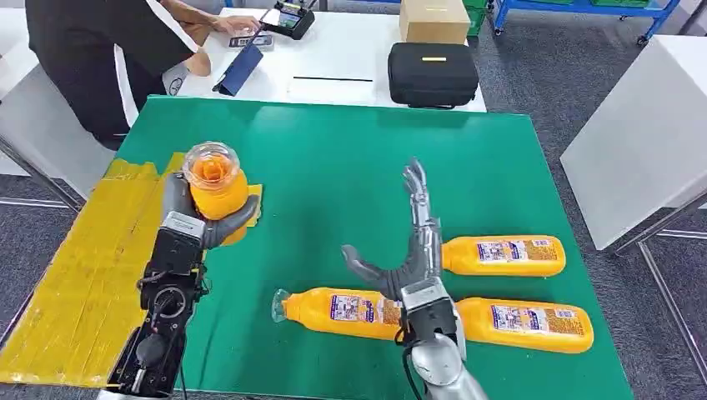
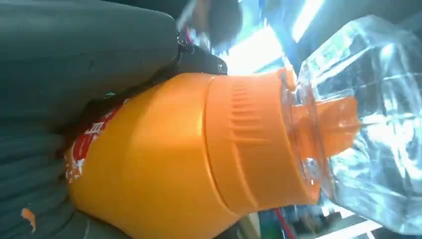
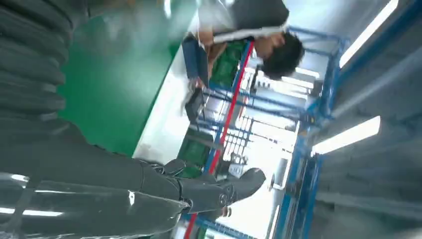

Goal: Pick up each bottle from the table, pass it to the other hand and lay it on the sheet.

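Observation:
My left hand [image 1: 185, 218] grips an orange bottle [image 1: 216, 185] with a clear cap, held upright above the yellow sheet [image 1: 79, 275] at the table's left. The left wrist view shows that bottle [image 2: 199, 154] close up against the hand [image 2: 59, 74]. My right hand [image 1: 406, 250] is open, fingers stretched forward and thumb out to the left, above three orange bottles lying on the green table [image 1: 350, 158]: one at front centre [image 1: 338, 311], one at front right [image 1: 525, 324], one behind it [image 1: 503, 255]. In the right wrist view the fingers [image 3: 219, 191] hold nothing.
A person in dark clothes [image 1: 100, 50] sits at the back left by a white table [image 1: 333, 58] carrying a black case [image 1: 432, 73], a cardboard box [image 1: 433, 20] and small devices. Another white table [image 1: 642, 133] is to the right.

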You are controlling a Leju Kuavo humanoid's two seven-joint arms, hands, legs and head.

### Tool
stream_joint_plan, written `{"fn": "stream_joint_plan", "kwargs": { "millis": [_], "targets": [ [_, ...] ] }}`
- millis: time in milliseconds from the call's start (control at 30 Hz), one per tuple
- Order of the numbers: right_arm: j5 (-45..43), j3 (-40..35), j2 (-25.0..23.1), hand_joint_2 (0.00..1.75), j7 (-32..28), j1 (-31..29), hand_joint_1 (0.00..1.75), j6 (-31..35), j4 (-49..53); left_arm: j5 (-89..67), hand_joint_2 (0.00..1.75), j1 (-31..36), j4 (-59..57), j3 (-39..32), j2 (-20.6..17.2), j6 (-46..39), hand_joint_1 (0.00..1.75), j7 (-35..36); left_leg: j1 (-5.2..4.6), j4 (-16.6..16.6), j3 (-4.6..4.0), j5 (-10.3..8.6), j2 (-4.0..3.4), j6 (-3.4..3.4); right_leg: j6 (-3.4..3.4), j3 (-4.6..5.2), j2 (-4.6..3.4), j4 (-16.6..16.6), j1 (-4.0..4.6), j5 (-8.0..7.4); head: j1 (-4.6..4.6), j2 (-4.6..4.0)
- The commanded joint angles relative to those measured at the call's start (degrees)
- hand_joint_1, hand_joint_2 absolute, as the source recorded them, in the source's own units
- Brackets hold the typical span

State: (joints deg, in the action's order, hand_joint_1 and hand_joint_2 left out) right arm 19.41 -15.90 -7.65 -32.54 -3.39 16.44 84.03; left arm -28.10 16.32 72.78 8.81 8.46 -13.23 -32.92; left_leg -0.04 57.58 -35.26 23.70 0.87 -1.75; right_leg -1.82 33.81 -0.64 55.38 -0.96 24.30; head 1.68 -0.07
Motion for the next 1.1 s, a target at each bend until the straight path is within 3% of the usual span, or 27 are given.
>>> {"fn": "stream_joint_plan", "kwargs": {
  "millis": [33, 200, 300, 333, 400, 467, 667, 1100],
  "targets": [
    [-0.8, 5.3, 1.2, 1.75, -0.4, 3.1, 0.00, 0.4, 5.4, -3.8, 1.75, 0.9, -0.1, -3.7, -3.2, -3.1, 1.75, 0.6, 0.02, 0.0, 0.26, 0.10, -0.08, 0.13, 0.12, -0.24, 0.04, 0.0, 0.04, 0.10, 0.02, 0.00],
    [-0.6, 6.5, 0.5, 1.75, -0.2, 6.0, 0.00, 1.2, 8.4, -14.9, 1.75, 2.0, -2.9, -4.2, -4.3, -10.6, 1.75, 4.3, 0.02, 0.0, 0.24, 0.06, -0.04, 0.10, 0.08, -0.21, 0.06, 0.0, 0.03, 0.08, 0.00, 0.00],
    [0.0, 7.0, 0.4, 1.75, 0.1, 8.2, 0.00, 0.1, 10.4, -34.0, 1.75, 2.3, -4.3, -4.6, -6.4, -17.4, 1.75, 13.7, 0.04, 0.0, 0.40, 0.15, -0.05, 0.14, 0.12, -0.37, 0.08, 0.0, 0.06, 0.17, 0.00, 0.00],
    [0.0, 7.1, 0.4, 1.75, 0.1, 8.4, 0.00, 0.1, 10.3, -35.3, 1.75, 2.3, -4.7, -4.8, -6.8, -17.4, 1.75, 14.0, 0.01, -0.1, 0.26, 0.06, -0.05, 0.10, 0.08, -0.22, 0.04, 0.0, 0.02, 0.08, 0.02, 0.00],
    [-0.2, 7.3, 0.6, 1.75, -0.4, 7.6, 0.00, -1.0, 9.5, -53.3, 1.75, 2.7, -8.2, -4.0, -8.9, -13.4, 1.75, 22.1, 0.02, -0.1, 0.35, 0.10, -0.12, 0.12, 0.10, -0.29, -0.02, 0.0, 0.03, 0.10, 0.00, 0.00],
    [0.1, 7.6, 0.4, 1.75, -0.5, 7.3, 0.00, -1.2, 9.5, -59.0, 1.75, 4.4, -13.6, -4.1, -8.4, -12.5, 1.75, 24.7, 0.00, -0.1, 0.32, 0.05, -0.12, 0.11, 0.08, -0.24, -0.02, 0.0, 0.01, 0.06, 0.02, 0.00],
    [1.1, 7.3, 0.8, 1.75, 0.8, 8.0, 0.00, -1.8, 10.4, -60.7, 1.75, 12.9, -35.8, -3.0, -9.3, -12.8, 1.75, 24.2, 0.00, -0.1, 0.26, -0.03, 0.12, 0.10, 0.10, -0.21, 0.22, 0.0, 0.01, 0.06, 0.00, 0.00],
    [1.5, 5.4, 1.0, 1.75, 1.5, 5.7, 0.00, -3.5, 5.6, -57.0, 1.75, 13.9, -45.8, -4.5, -7.4, -13.6, 1.75, 20.6, 0.02, -0.1, 0.17, -0.04, -0.11, 0.09, 0.05, -0.12, 0.00, 0.0, 0.03, 0.00, 0.00, 0.00]
  ]
}}
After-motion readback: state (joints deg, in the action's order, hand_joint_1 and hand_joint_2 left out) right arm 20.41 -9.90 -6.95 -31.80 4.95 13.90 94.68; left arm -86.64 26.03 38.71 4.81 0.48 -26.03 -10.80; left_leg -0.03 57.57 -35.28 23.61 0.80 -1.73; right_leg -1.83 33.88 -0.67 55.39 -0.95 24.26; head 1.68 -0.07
